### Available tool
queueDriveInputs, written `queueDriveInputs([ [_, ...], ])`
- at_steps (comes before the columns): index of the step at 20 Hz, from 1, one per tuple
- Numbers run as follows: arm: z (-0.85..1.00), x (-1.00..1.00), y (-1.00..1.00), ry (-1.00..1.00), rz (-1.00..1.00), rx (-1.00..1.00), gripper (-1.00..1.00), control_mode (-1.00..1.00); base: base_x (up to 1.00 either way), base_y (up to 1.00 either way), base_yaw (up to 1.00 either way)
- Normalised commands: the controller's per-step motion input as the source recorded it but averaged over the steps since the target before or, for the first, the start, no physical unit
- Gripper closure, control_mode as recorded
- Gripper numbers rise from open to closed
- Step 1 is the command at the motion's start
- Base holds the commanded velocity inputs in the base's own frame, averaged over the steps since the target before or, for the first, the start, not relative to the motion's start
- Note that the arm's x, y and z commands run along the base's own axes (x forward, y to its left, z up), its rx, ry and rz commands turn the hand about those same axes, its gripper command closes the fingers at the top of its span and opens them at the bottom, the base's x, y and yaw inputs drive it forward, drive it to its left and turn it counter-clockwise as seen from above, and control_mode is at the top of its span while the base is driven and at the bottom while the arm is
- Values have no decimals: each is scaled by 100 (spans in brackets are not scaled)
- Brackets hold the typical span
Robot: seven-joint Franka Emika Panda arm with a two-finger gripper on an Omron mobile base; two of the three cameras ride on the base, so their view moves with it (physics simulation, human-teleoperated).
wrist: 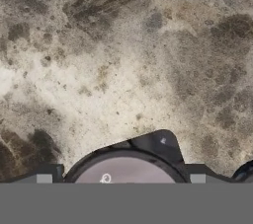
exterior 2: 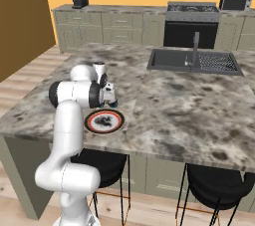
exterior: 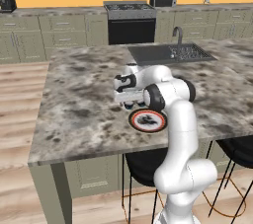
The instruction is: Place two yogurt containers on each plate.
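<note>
The pincer (wrist: 121,181) straddles a dark-sided, pale-topped round yogurt cup (wrist: 123,171) on the mottled stone counter (wrist: 123,60), grip uncertain, beside the orange-rimmed plate (exterior: 147,120); squeeze centred before lifting.

arm: folded low, elbow forward | pincer (wrist: 121,181): pointing down, jaws apart

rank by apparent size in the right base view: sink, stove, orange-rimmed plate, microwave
1. Sink, the widest, faucet and rack included.
2. Stove, farther back, so its true size is understated.
3. Orange-rimmed plate, near the camera, so it looks large.
4. Microwave, smallest, though distance makes this unsure against the plate.
</note>
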Motion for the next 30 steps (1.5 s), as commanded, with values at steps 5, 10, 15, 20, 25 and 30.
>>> queueDriveInputs([
  [5, -2, 0, 0, 0, 0, 0, -100, -100, 0, 0, 0],
  [10, 0, 0, 0, 0, 0, 0, 100, -100, 0, 0, 0],
  [15, 18, 0, -15, -3, 0, 6, 100, -100, 0, 0, 0],
  [20, 58, -53, -21, -3, 0, 3, 100, -100, 0, 0, 0],
  [25, 0, -100, -57, -20, 0, 0, 100, -100, 0, 0, 0],
  [30, 4, -98, -22, -17, 2, 0, 100, -100, 0, 0, 0],
])
